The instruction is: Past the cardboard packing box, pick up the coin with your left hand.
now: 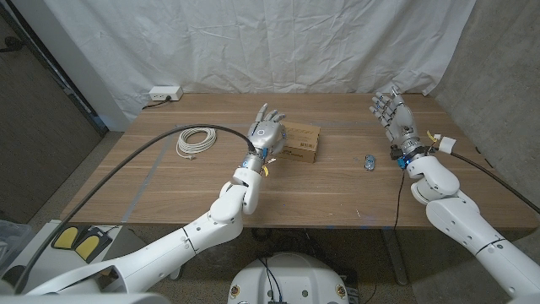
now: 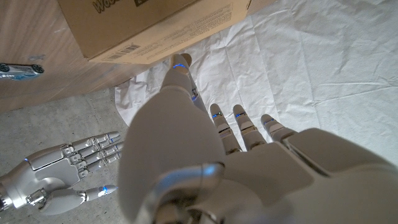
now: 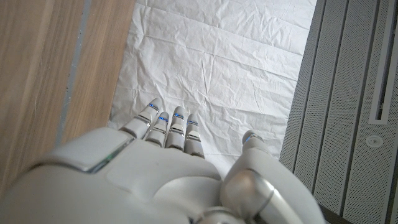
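Note:
The cardboard packing box [image 1: 301,141] lies at the middle of the wooden table [image 1: 169,181]; its printed side with a barcode shows in the left wrist view [image 2: 149,25]. My left hand [image 1: 265,129] is raised at the box's left end, fingers spread and holding nothing; in its own wrist view [image 2: 205,155] the fingers reach towards the box's edge. Part of the table just beyond the box is hidden behind this hand. My right hand [image 1: 394,114] is held up open over the table's far right, also seen in the left wrist view [image 2: 62,168] and its own [image 3: 174,168].
A small silver-blue toy car [image 1: 369,161] sits on the table right of the box, seen too as the toy car [image 2: 22,68]. A coiled white cable [image 1: 195,139] lies at the left. A white power strip [image 1: 164,93] sits at the far left edge. A white curtain [image 1: 253,42] hangs behind.

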Controlling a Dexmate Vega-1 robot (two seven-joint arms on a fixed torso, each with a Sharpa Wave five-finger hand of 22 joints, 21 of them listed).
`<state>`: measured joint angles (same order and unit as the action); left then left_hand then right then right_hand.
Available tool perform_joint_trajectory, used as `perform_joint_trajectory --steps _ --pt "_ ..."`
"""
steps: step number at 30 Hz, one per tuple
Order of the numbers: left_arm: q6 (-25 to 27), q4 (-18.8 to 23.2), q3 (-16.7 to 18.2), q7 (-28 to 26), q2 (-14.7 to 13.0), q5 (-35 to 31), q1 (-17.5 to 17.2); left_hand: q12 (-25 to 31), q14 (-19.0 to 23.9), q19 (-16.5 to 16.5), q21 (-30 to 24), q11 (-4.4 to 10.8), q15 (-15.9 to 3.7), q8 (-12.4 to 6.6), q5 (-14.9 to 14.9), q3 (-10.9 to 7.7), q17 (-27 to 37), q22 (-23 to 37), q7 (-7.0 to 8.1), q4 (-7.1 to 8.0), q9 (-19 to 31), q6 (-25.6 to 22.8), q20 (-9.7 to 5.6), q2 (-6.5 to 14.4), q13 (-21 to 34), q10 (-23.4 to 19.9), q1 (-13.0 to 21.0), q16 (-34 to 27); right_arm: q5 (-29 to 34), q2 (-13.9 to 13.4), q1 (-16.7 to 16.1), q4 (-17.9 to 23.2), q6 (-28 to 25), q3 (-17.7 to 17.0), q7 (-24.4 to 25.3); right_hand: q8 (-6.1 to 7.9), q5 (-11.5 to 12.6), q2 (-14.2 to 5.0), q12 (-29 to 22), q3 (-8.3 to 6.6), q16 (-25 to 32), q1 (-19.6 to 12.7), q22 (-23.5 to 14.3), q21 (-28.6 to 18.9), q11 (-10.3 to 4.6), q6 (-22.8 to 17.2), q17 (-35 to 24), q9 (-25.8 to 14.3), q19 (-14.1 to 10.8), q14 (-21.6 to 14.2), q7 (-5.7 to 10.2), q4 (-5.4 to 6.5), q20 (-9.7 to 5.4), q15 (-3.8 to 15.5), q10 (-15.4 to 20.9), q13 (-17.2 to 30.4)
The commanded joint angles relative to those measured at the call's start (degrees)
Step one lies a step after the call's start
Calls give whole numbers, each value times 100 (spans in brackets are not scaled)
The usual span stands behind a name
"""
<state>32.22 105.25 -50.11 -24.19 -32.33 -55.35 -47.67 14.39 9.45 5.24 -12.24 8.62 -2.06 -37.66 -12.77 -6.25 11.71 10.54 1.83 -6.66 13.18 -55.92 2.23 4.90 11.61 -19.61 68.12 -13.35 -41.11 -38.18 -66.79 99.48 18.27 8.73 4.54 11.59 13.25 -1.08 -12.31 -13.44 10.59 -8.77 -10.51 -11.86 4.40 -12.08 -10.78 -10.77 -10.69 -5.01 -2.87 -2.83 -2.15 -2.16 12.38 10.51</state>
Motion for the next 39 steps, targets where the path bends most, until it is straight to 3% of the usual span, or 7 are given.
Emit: perform_joint_trajectory --steps 1,27,39 --pt "76 350 23 568 -186 -340 86 -14 76 24 0 17 -423 -233 6 -28 15 8 17 -4 1318 -431 -14 11 8 -49 49 -5 33 -29 -9 77 -78 -34 56 -28 49 -40 7 15 27 17 -24 16 16 -35 -11 -11 26 -15 -7 6 -65 -4 42 14" --pt "-90 823 369 982 -165 -604 68 -70 110 26 11 37 -433 -284 8 -46 13 7 -24 -6 1223 -406 -22 5 11 -76 72 38 -6 8 -31 101 -23 -67 13 -25 50 -52 10 21 29 12 -24 10 23 -42 -10 -11 15 -21 -8 -6 -64 -5 37 14" --pt "-30 1067 453 1195 -116 -1093 166 -84 117 25 15 44 -442 -299 9 -52 12 6 -15 -8 1155 -421 -29 -1 13 -105 80 57 -32 -24 -64 132 -84 -125 54 -24 49 -61 12 22 46 8 -23 5 21 -46 -11 -11 0 -71 -11 -12 -66 18 34 14"
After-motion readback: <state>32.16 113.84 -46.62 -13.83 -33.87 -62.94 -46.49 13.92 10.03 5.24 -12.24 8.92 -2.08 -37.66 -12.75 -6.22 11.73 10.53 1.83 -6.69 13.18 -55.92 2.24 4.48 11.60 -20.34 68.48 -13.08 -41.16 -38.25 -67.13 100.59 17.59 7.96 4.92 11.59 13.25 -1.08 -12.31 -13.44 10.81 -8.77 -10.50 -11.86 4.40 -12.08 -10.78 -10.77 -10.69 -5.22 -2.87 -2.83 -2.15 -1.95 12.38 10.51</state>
